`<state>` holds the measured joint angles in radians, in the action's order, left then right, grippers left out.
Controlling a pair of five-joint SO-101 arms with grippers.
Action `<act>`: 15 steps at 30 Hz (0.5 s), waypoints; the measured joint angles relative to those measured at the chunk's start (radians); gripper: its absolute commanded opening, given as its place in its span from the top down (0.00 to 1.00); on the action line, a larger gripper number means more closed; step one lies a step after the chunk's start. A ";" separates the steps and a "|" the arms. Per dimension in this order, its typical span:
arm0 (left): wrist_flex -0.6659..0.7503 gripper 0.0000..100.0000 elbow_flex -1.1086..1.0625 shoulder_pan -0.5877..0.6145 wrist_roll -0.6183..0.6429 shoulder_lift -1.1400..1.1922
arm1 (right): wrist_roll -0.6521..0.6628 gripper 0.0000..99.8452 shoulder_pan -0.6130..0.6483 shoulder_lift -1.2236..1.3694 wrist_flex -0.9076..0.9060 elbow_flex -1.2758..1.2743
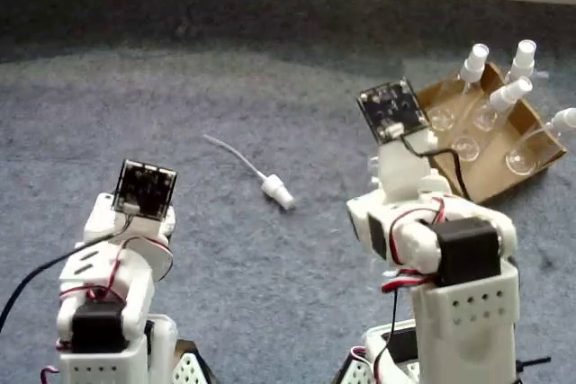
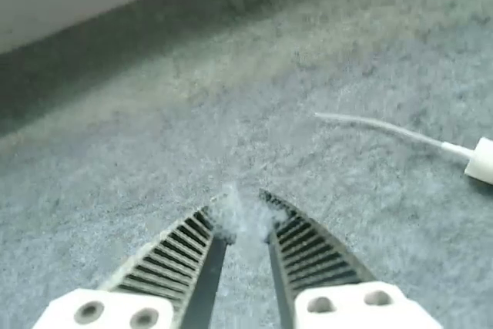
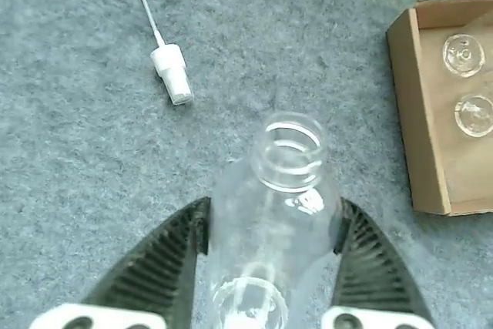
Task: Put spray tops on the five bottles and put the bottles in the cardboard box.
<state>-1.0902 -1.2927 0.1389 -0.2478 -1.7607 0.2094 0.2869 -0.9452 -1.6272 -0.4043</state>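
On grey carpet (image 1: pixel 225 249), the right gripper (image 3: pixel 271 217) clamps an uncapped bottle (image 3: pixel 289 159) left of the cardboard box (image 3: pixel 420 113), the left gripper (image 2: pixel 245 209) barely parted and empty; the curved tube of the loose spray top (image 1: pixel 274 190) may miss the neck.

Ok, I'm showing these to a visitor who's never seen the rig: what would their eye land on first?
Probably the clear, uncapped bottle clamped in the right gripper, just short of the cardboard box. Next, the lone spray top with its thin tube, lying on the grey carpet between the arms. Then the box itself at the far right, holding four capped bottles.
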 measured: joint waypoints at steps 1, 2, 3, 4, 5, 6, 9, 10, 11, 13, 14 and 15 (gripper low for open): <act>-0.012 0.99 0.000 0.000 0.000 -0.029 | 0.000 0.85 0.000 -0.048 0.017 -0.052; -0.014 0.99 -0.003 0.000 -0.014 -0.044 | -0.009 0.85 -0.002 -0.095 0.031 -0.103; -0.015 0.99 -0.005 0.000 -0.032 -0.048 | -0.021 0.85 -0.002 -0.138 0.043 -0.150; -0.018 0.99 -0.006 -0.002 -0.044 -0.043 | -0.038 0.85 -0.002 -0.181 0.057 -0.196; -0.020 0.99 -0.006 -0.006 -0.052 -0.040 | -0.051 0.85 -0.002 -0.226 0.071 -0.241; -0.020 0.99 -0.006 -0.012 -0.057 -0.040 | -0.057 0.85 -0.002 -0.269 0.086 -0.279; -0.020 0.99 -0.006 -0.044 -0.071 -0.012 | -0.064 0.85 -0.002 -0.390 0.135 -0.368; -0.020 0.99 -0.006 -0.058 -0.091 0.000 | -0.064 0.85 -0.002 -0.436 0.152 -0.391; -0.020 0.99 -0.006 -0.074 -0.120 0.011 | -0.064 0.85 -0.002 -0.477 0.164 -0.411; -0.020 0.99 -0.006 -0.098 -0.173 0.046 | -0.064 0.85 -0.002 -0.540 0.181 -0.446; -0.020 0.99 0.002 -0.109 -0.189 0.072 | -0.064 0.85 -0.002 -0.569 0.187 -0.462; -0.020 0.99 0.025 -0.115 -0.203 0.114 | -0.064 0.85 0.000 -0.592 0.195 -0.477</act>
<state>-1.1101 -1.2681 0.0238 -0.4503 -1.6471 0.1450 0.2869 -1.5374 -1.4323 -0.8815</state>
